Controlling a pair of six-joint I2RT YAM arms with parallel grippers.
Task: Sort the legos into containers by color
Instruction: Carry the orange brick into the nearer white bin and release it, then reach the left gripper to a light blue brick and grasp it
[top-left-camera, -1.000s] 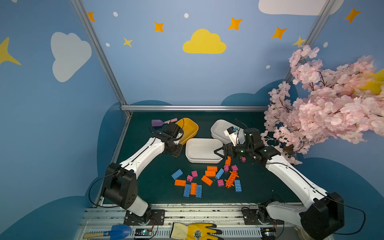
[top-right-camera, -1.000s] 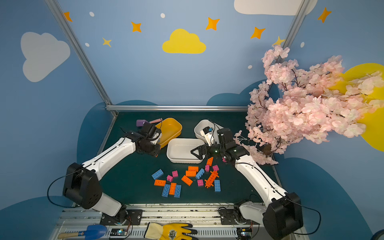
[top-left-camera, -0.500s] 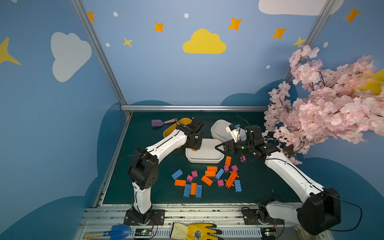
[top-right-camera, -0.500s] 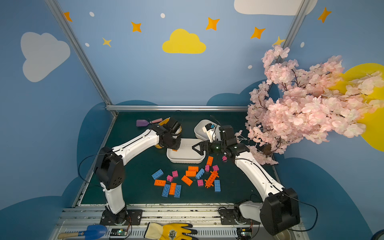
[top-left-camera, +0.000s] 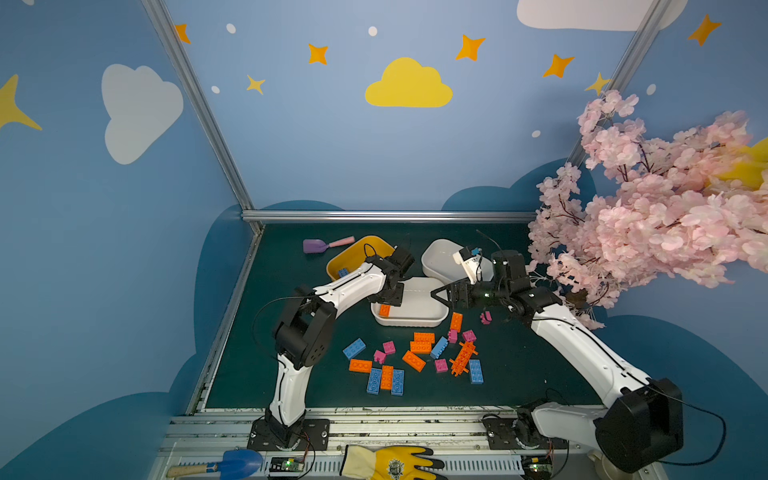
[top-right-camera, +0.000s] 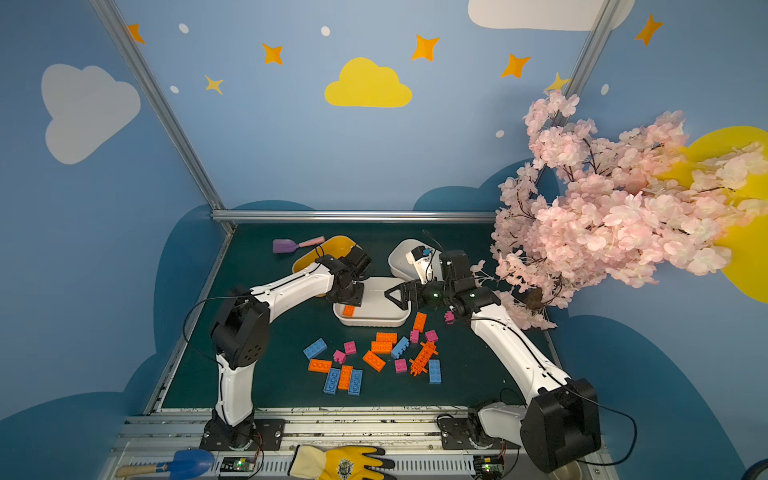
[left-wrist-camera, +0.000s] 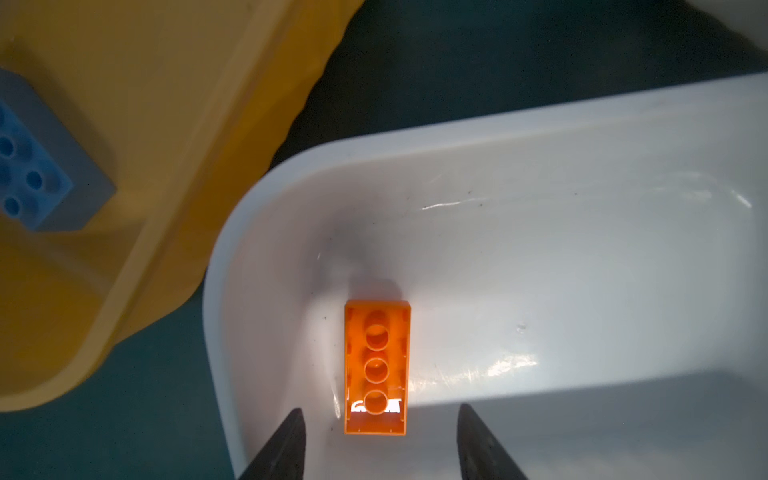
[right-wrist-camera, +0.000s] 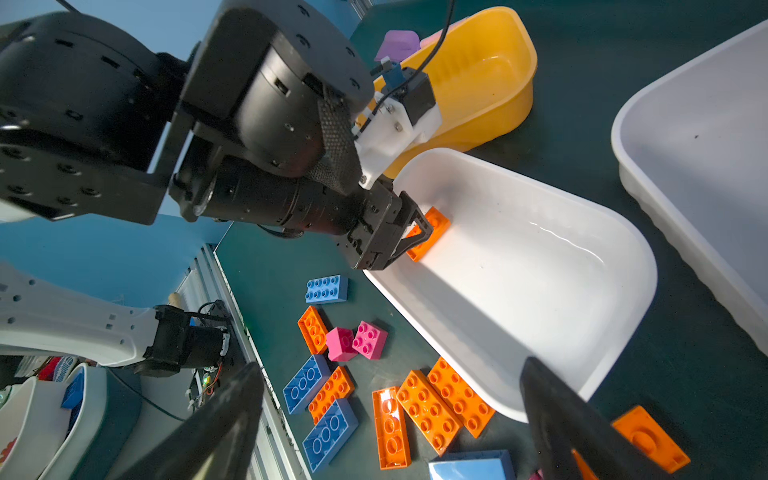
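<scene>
Left wrist view shows the orange brick (left-wrist-camera: 376, 368) lying underside-up inside the white tub (left-wrist-camera: 582, 249), loose between the parted fingers of the left gripper (left-wrist-camera: 380, 415), while the right gripper (right-wrist-camera: 391, 365), wide and empty, hovers at that tub's other end, so the arms might clash or shove it.

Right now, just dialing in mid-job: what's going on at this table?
The left tool hangs open over the middle white tub, where one orange brick lies underside up, free of its fingers. The right tool is open too and holds nothing, hovering by that tub's other end. One blue brick sits in the yellow tub. Most loose bricks, orange, blue and pink, lie on the table in front of the tubs.
</scene>
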